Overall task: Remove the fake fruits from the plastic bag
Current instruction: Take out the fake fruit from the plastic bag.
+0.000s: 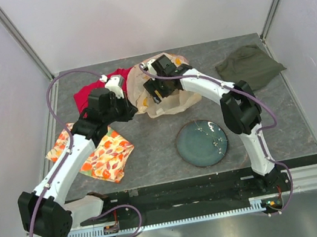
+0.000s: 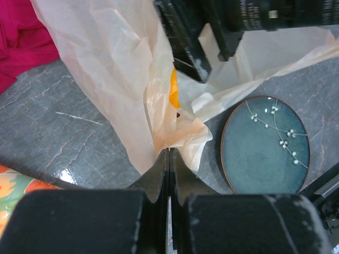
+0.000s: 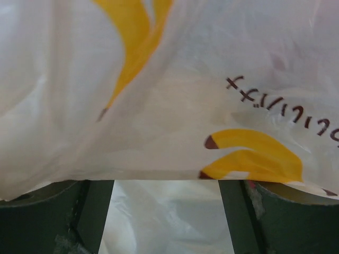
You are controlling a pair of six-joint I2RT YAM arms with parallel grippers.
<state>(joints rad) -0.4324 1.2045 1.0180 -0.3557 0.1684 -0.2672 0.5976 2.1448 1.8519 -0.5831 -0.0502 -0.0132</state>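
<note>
**Top external view: both grippers at the plastic bag, cloths on either side**

From above, we see the plastic bag (image 1: 172, 107) lying crumpled toward the far middle of the grey surface (image 1: 154, 162), with both arms reaching in over it. A red cloth (image 1: 89, 92) lies just left of the bag, partly under the left arm. An orange-flowered cloth (image 1: 106, 155) is spread nearer the left edge, also crossed by that arm. A teal plate (image 1: 201, 143) sits near the bag on its near side, bare, and an olive cloth (image 1: 250, 65) lies well apart at the far right.

In the left wrist view, the left gripper (image 2: 169, 153) is pressed together, pinching a gathered fold at the bag's near edge. From there the film rises in creased sheets. An orange-yellow patch (image 2: 174, 90) shows in a gap between the folds; we cannot tell whether it is fruit or print.

The right gripper (image 3: 167, 190) is spread wide, and the printed film drapes right across its camera, filling almost the whole view. The fake fruits we cannot make out. The bag's own folds and the right arm above them block the way in.
</note>
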